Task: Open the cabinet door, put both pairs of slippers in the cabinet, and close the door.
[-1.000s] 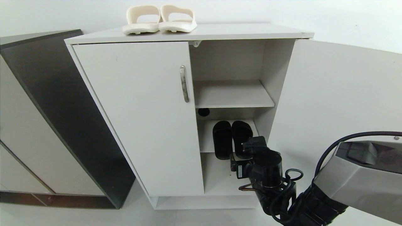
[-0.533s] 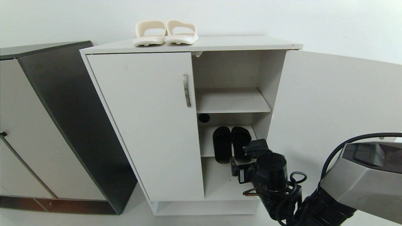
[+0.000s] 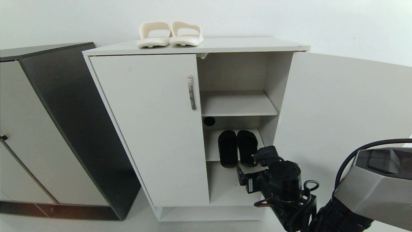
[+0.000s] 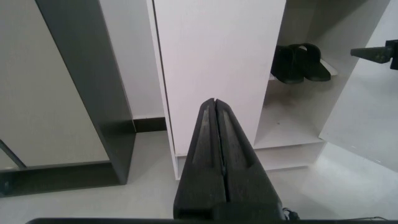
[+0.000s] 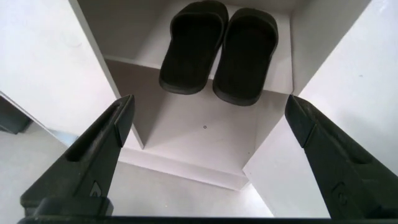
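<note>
Right door point(image 3: 338, 106) of the white cabinet point(image 3: 225, 43) stands swung open; left door point(image 3: 151, 129) shut.
Black slippers point(image 3: 238, 148): side by side on the lower shelf point(image 3: 210, 145) of the open right compartment, ends overhanging its front edge.
Beige slippers point(image 3: 170, 33): side by side on the cabinet top, above the shut door.
Right tool point(image 5: 208, 102): released, fingers spread wide, just in front of the black pair, not touching.
Left tool point(image 4: 214, 109): clenched, nothing between the fingers, low in front of the shut door.

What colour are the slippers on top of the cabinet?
The slippers are cream, best seen in the head view.
</note>
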Robot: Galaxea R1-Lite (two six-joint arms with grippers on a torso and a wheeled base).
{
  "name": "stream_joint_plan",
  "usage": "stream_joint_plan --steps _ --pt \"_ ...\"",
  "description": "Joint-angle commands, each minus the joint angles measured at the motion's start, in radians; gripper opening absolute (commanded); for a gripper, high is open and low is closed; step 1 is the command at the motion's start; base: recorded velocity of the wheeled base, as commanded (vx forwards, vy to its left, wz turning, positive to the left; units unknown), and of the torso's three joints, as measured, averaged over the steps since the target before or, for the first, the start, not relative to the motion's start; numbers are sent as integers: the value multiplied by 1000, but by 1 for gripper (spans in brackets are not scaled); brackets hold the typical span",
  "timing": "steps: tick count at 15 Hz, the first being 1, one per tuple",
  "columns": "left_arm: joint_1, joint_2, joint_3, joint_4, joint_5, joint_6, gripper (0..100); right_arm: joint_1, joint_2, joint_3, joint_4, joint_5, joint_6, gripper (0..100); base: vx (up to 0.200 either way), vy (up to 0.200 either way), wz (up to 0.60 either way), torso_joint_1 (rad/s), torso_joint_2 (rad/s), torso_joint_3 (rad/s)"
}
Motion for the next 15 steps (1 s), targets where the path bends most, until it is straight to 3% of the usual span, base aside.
stream_joint_plan --steps 1,15 --pt "0 1 0 0 0 -1 0 0 8 8 -7 0 -2 100 0 200 0 7 7 7" --pt "0 1 0 0 0 -1 0 -3 16 37 -39 15 -30 100 0 200 0 5 2 4"
